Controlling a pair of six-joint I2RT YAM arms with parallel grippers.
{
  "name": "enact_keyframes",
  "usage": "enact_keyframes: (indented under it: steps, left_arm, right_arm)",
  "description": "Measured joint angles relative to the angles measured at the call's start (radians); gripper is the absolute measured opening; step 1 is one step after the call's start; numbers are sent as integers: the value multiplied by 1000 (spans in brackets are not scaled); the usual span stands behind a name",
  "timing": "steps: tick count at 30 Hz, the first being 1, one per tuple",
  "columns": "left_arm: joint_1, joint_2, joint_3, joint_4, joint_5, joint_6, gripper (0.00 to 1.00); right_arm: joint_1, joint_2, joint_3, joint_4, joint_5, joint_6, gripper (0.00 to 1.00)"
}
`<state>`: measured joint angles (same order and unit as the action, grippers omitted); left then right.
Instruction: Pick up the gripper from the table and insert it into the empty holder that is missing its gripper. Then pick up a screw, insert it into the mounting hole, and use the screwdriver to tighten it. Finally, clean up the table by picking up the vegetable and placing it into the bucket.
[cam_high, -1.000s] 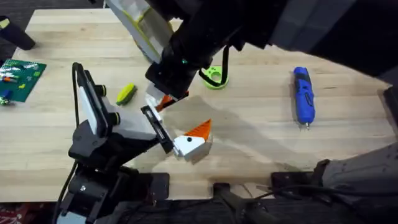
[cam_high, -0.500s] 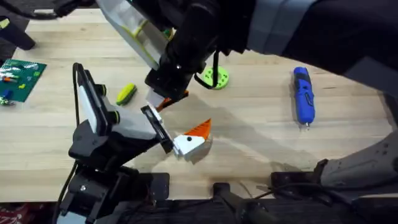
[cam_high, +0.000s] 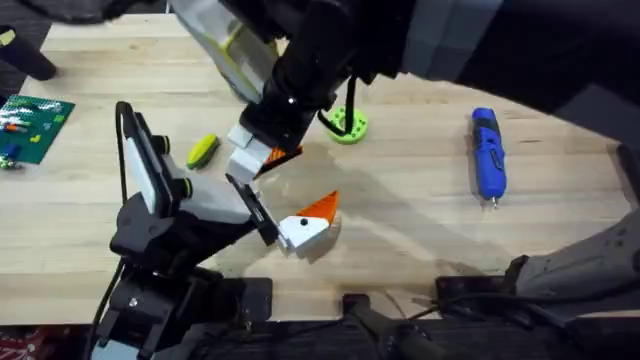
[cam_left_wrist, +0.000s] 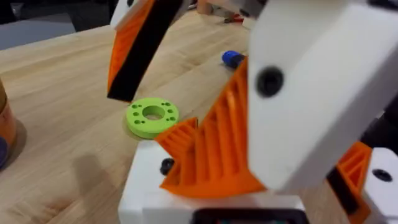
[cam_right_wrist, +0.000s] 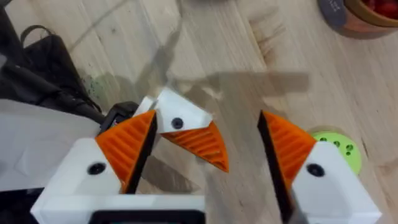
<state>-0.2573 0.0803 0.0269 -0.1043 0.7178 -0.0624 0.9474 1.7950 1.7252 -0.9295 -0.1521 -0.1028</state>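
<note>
Black-and-white holder lies left on the counter, right claw spread open near its rail, the gripper ungrasped at the rail's end; pick-up step, next probably lowering to straddle its white block

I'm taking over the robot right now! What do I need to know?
Right pincer: open, hovering over the finger piece, not gripping it.
Left pincer: can't tell if it's open or shut.
The finger piece sits at the end of the holder's rail. Whether it's properly in is unclear.
Screwdriver and vegetable lie untouched on the table.
Left to do: check the piece is in, screw it tight, put the vegetable in the bucket.
</note>
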Motion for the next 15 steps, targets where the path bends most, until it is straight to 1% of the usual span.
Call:
enact_keyframes:
  steps: [1, 3, 15]
  left_arm:
    - [0, 0, 0, 0, -1, 0, 986]
    - [0, 0, 0, 0, -1, -1, 986]
    - [1, 0, 0, 0, -1, -2, 986]
  right_arm:
    - [-4, 0, 0, 0, 3, 0, 980]
    - [-6, -1, 0, 0, 3, 2, 991]
    - [-6, 0, 0, 1, 5, 2, 994]
